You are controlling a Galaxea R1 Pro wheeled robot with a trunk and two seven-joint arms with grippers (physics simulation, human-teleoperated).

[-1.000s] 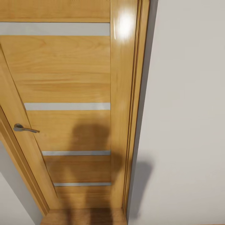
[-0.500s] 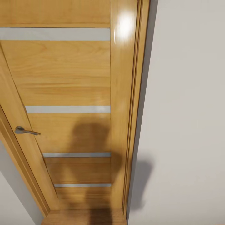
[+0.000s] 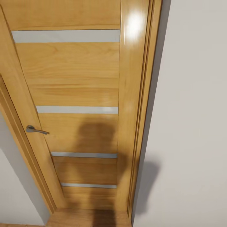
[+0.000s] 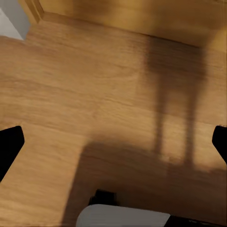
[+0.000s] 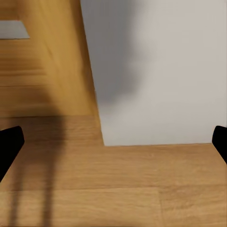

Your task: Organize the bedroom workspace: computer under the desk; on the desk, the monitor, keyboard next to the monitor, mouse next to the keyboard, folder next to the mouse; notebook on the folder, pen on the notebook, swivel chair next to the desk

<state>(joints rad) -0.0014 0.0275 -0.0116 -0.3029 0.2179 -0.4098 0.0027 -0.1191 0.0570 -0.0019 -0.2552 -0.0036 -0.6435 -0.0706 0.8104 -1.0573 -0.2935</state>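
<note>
The door (image 3: pixel 72 94) was honey-toned wood with a glossy varnish, inlaid with matt grey strips, and carried a brushed metal handle (image 3: pixel 36 129). The wall (image 3: pixel 195 126) was smooth, matt white. The floor (image 4: pixel 94 94) was satin-finished wood plank.

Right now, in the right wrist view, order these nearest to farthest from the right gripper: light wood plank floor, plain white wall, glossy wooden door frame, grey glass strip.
From the right gripper:
1. Light wood plank floor, directly beneath it.
2. Plain white wall, straight ahead.
3. Glossy wooden door frame, beside the wall, set back.
4. Grey glass strip, in the door beyond.
</note>
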